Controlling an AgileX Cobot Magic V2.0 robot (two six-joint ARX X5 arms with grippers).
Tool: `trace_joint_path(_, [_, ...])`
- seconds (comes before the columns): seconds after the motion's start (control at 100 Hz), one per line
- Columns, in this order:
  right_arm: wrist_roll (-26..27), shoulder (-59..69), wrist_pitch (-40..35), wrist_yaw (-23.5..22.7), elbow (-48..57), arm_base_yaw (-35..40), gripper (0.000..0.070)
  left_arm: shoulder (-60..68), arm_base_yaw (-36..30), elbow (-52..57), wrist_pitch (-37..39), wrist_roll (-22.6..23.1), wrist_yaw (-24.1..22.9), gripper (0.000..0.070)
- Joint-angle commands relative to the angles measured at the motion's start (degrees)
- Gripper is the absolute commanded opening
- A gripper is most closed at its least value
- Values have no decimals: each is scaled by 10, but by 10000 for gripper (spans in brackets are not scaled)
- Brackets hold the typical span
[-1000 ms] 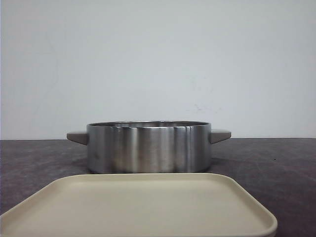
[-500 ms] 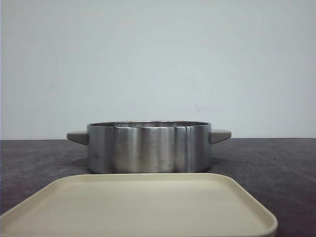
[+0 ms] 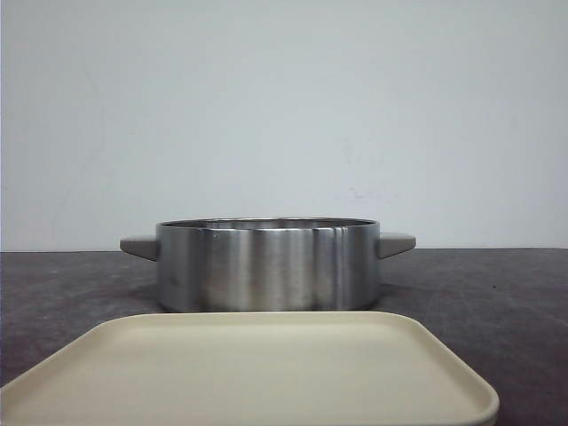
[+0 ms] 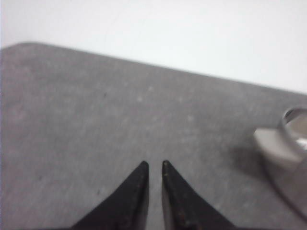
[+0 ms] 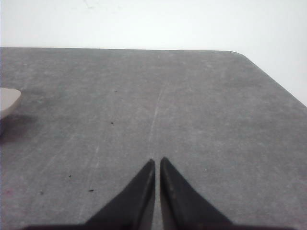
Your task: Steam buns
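Note:
No buns show in any view. A steel pot [image 3: 268, 264] with two grey side handles stands in the middle of the dark table. Its inside is hidden in the front view. A bare beige tray [image 3: 257, 373] lies in front of it. My left gripper [image 4: 154, 165] is shut and empty over bare table, with the pot's grey handle [image 4: 274, 146] off to one side. My right gripper [image 5: 157, 161] is shut and empty over bare table, and the tip of the pot's other handle [image 5: 8, 101] shows at the frame edge. Neither gripper shows in the front view.
The dark grey table [image 3: 497, 293] ends at a white wall behind the pot. The left wrist view shows a rounded table corner [image 4: 29, 45]. The right wrist view shows another corner [image 5: 240, 53].

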Motion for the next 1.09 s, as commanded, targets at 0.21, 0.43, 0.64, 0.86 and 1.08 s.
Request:
trace_joint_path(0.21, [-4,0,3,0,-2,0,12,0,8,-28,6,47,4,0])
trace_joint_path(0.43, [-4,0,3,0,-2,0,12,0,18,-28,5,85,12,0])
trace_joint_path(0.64, [-4,0,3,0,-2,0,12,0,18,-27,7,93,13,0])
trace_joint_path(0.86, [-4,0,3,0,-2,0,12,0,18,-27,7,92,13,0])
trace_joint_path(1.08, [-4,0,3,0,-2,0,12,0,18,-27,7,92,13,0])
